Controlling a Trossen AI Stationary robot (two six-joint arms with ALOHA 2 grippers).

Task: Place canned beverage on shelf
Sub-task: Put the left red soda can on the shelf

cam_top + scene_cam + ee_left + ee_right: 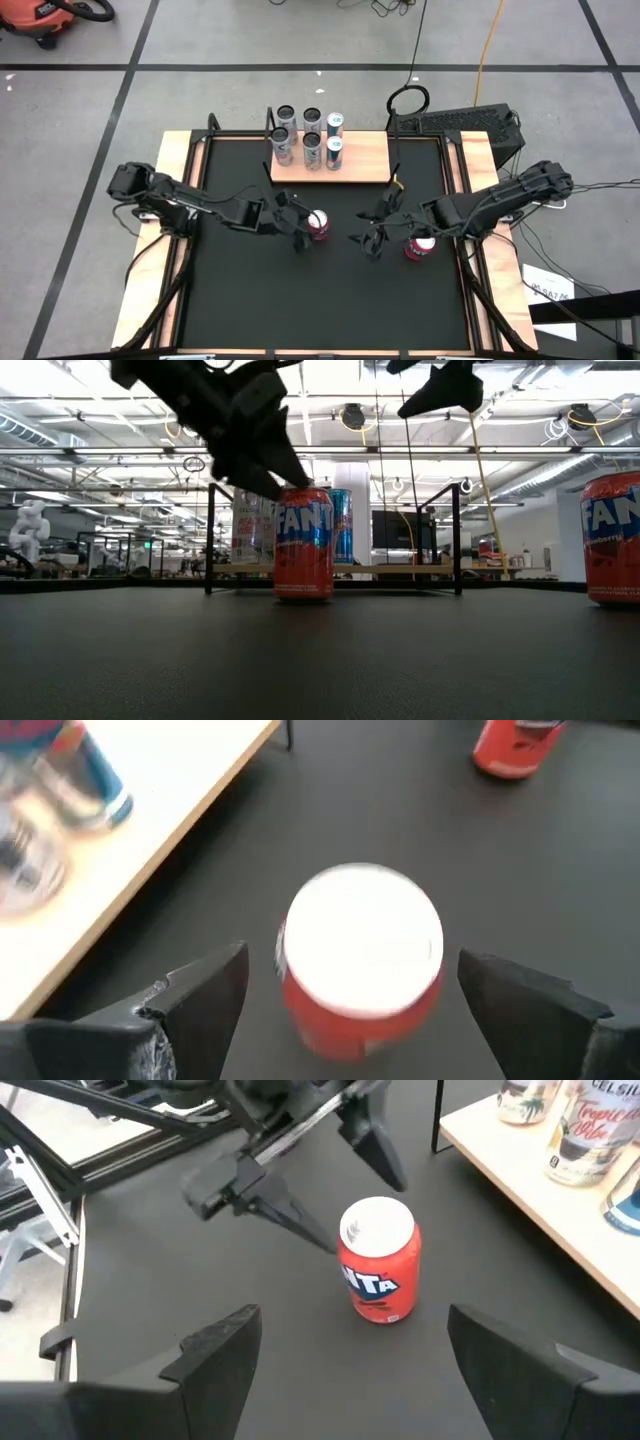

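From above, the black worktop (320,290) with its light-wood side strips carries a small light-wood shelf (365,152) with black metal uprights at its far edge. Six slim cans (311,138) in silver, white and blue already stand on the shelf's left part; its right part is bare. Two red soda cans are not yet shelved. One red can (318,224) stands near the middle of the worktop with the left gripper (297,222) reaching around it. A second red can (419,247) stands to the right, beside the right arm, while the right gripper (372,228) hangs over the worktop between the two cans. I judge the task part done: two cans remain, and the nearer one has yet to be gripped and lifted.

The low view shows the orange-red can (303,543) upright on the matte black surface, dark fingers (268,468) angled down by its upper left edge. The shelf (400,570) and its cans stand just behind it. The second can (612,538) sits at the right edge. Beyond is a bright workshop with ceiling rails, lights and hanging cables.

In the left wrist view, the can's silver top (364,942) sits between the two wide-spread fingers (205,1005), neither touching it; nothing is held.

In the right wrist view, the right fingers (215,1355) also stand wide apart and empty, looking toward the central can (377,1260) and the left arm.
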